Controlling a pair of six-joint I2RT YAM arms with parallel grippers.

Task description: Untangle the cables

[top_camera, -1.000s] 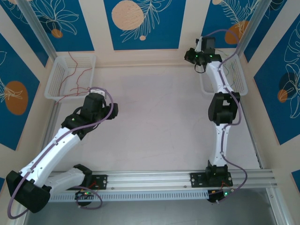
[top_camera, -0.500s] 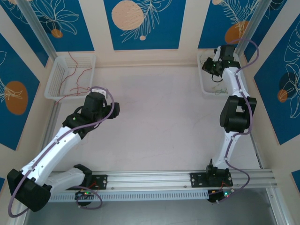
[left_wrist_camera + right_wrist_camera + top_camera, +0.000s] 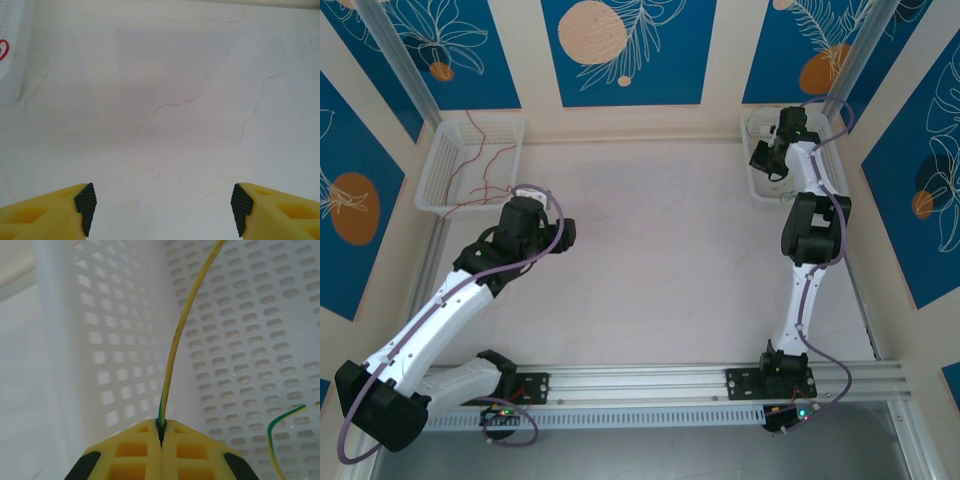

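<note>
The right tool is at the far right, down inside the white right basket. Its jaws are shut tight on a thin yellow-green cable, which sticks up and away from the tips. The cable is pinched only at the very front edge of the jaws, so a quick jerk could likely make it slip out. Another yellow-green cable lies close by in the same basket, and the two could get knotted together if the held one drops across it. The loose end could also poke through a hole in the basket wall and catch there.

The left tool is wide open, holding nothing, over the bare tabletop. The red cables lie in the left basket at the far left.
</note>
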